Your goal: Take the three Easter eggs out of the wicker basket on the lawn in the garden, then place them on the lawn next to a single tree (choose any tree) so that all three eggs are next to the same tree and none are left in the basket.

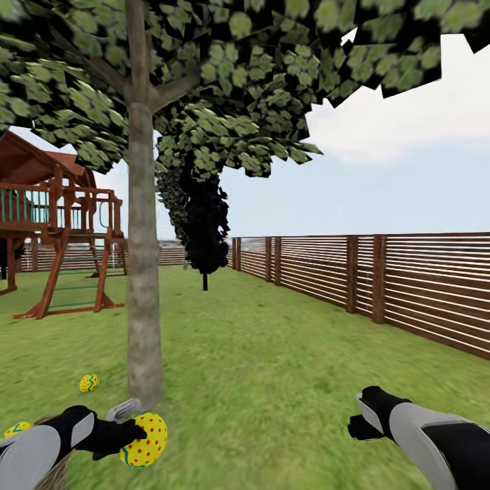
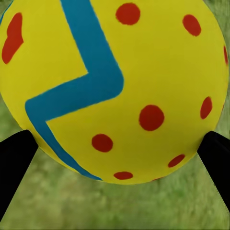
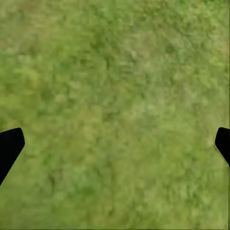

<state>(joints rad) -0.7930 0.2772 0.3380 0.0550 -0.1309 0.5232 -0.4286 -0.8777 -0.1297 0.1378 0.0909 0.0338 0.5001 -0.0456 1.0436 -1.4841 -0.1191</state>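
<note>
Egg (image 1: 145, 440) clamped in left gripper (image 1: 129, 435), held just beside base of tree (image 1: 143, 286) — black fingers (image 2: 14, 163) pressed to both sides of it over lawn (image 3: 115, 96); second egg (image 1: 88, 382) lying on grass left of trunk, near it; third egg (image 1: 17, 429) at lower left edge by wicker basket (image 1: 58, 469); right gripper (image 1: 358, 425) spread wide, nothing held — hovering above bare grass.

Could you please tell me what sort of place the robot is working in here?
A fenced back garden, most likely: grass lawn, a brown slatted wooden fence, a wooden playset, and a tree under open sky.
</note>
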